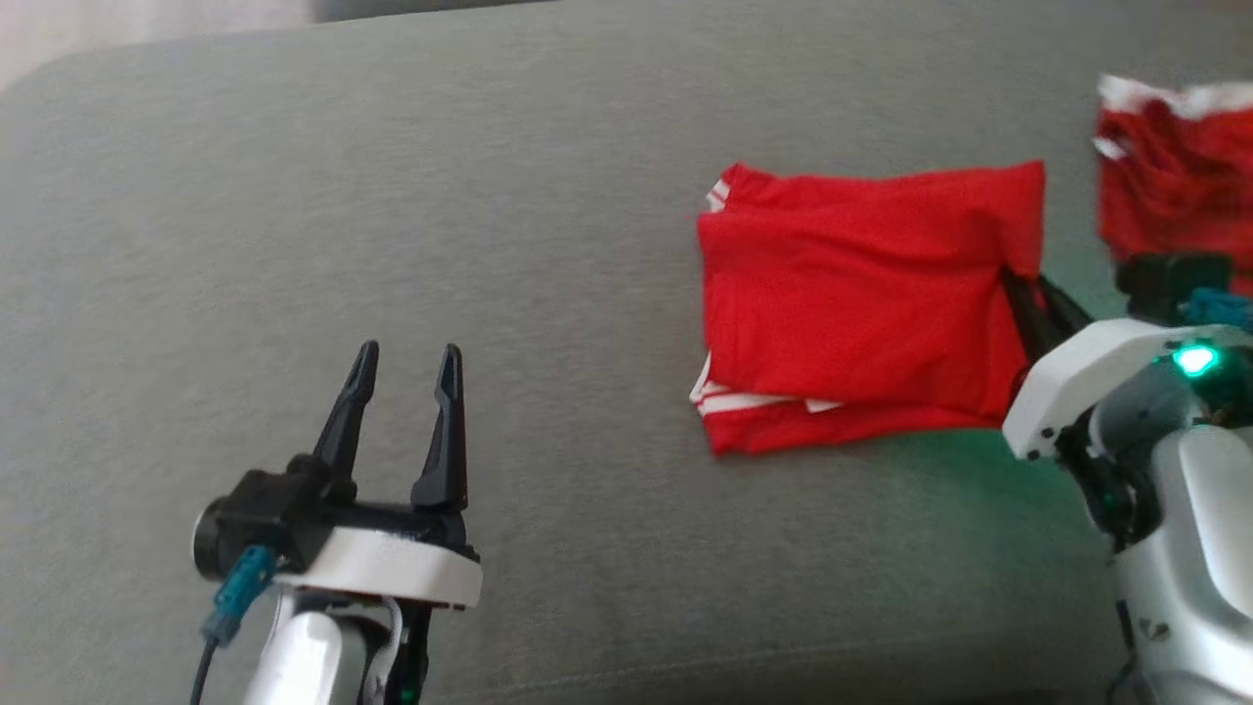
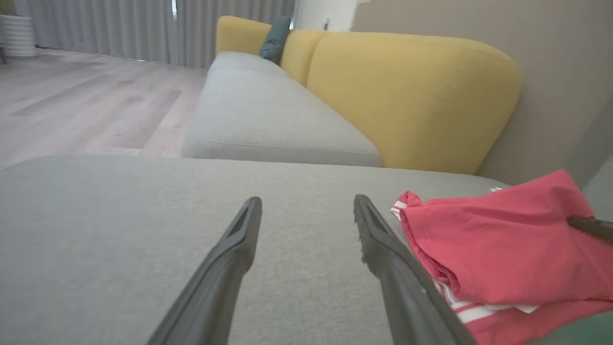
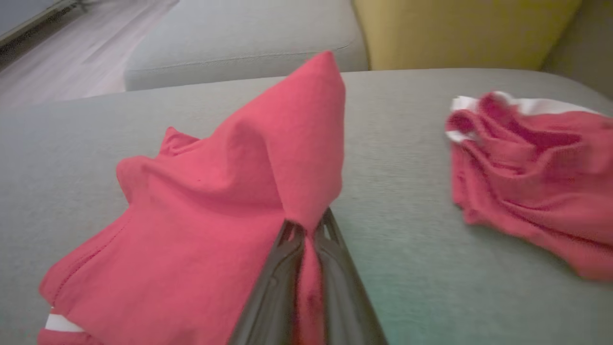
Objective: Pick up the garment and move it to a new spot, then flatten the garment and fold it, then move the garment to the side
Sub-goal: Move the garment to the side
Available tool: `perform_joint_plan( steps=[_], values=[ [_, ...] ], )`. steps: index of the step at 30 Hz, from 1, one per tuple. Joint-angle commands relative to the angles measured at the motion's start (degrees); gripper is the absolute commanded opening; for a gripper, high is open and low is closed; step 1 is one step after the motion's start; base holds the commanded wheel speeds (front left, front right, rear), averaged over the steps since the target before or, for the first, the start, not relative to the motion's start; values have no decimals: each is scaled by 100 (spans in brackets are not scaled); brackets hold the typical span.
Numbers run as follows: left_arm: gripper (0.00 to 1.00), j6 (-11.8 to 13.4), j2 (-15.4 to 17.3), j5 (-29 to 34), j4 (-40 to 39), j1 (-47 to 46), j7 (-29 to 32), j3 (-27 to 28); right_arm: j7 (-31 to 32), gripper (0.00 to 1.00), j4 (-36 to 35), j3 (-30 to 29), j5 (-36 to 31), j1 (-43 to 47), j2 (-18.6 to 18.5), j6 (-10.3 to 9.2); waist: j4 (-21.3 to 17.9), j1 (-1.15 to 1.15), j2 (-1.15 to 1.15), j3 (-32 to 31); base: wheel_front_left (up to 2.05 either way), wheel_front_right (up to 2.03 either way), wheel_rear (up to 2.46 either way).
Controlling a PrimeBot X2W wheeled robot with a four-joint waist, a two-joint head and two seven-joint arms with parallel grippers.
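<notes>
The garment (image 1: 861, 304) lies folded into a red rectangle on the grey cushion (image 1: 392, 196), with white striped trim showing at its left edge. My right gripper (image 1: 1023, 279) is shut on the garment's right edge; in the right wrist view the cloth (image 3: 215, 206) is pinched between the fingertips of that gripper (image 3: 306, 225) and rises into a peak. My left gripper (image 1: 409, 352) stands open over bare cushion, well left of the garment and holding nothing. In the left wrist view the garment (image 2: 503, 239) lies just right of that open gripper (image 2: 307, 201).
A smaller crumpled red garment with white edging (image 1: 1170, 166) lies to the right of the folded one, also seen as a heap (image 3: 531, 163). A yellow backrest (image 2: 412, 96) and a second grey seat (image 2: 268, 120) stand beyond. Wooden floor (image 2: 86, 100) lies past the cushion's edge.
</notes>
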Motion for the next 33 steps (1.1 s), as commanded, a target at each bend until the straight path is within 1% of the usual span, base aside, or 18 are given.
perform_joint_plan(
  steps=[1,5,8,11,14,17,21,22,24,29,30,31,33],
  values=[
    [100,-33,-22,89,-212,-244,-69,162,30,0,-340,1,-48,-213,-71,37,-609,0,0,220,0,0,0],
    [100,-108,-13,209,-188,-347,-69,188,29,0,-545,-140,-66,-244,-13,37,-1102,0,0,386,0,0,0],
    [100,-158,3,280,-164,-419,-69,199,-9,0,-611,-198,-96,-280,40,37,-1377,0,0,482,0,0,0],
    [100,-188,7,317,-151,-473,-69,224,-68,0,-626,-248,-119,-351,104,37,-1551,0,0,541,0,0,0],
    [100,-221,5,333,-104,-492,-69,220,-93,0,-530,-251,-142,-467,154,37,-1606,0,0,548,0,0,0],
    [100,-246,2,340,-82,-522,-69,199,-112,0,-376,-299,-190,-679,174,37,-1544,0,0,549,0,0,0],
    [100,-235,-3,337,-101,-562,-69,213,-107,0,-94,-431,-280,-1049,126,37,-1336,0,0,563,0,0,0],
    [100,-234,-5,327,-107,-573,-69,209,-79,0,91,-554,-314,-1270,76,37,-1205,0,0,574,0,0,0],
    [100,-227,-8,311,-129,-601,-69,221,-66,0,277,-686,-417,-1522,-25,37,-1062,0,0,591,0,0,0],
    [100,-209,-14,271,-150,-617,-69,210,55,0,774,-896,-750,-2088,-382,37,-710,0,0,624,0,0,0],
    [100,-206,-15,259,-162,-617,-69,200,88,0,852,-946,-814,-2178,-478,37,-641,0,0,638,0,0,0],
    [100,-206,-15,259,-162,-617,-69,200,88,0,852,-946,-814,-2178,-478,37,-641,0,0,638,0,0,0],
    [100,-197,-17,247,-181,-624,-69,182,145,0,1005,-1057,-904,-2344,-715,37,-513,0,0,675,0,0,0]
  ],
)
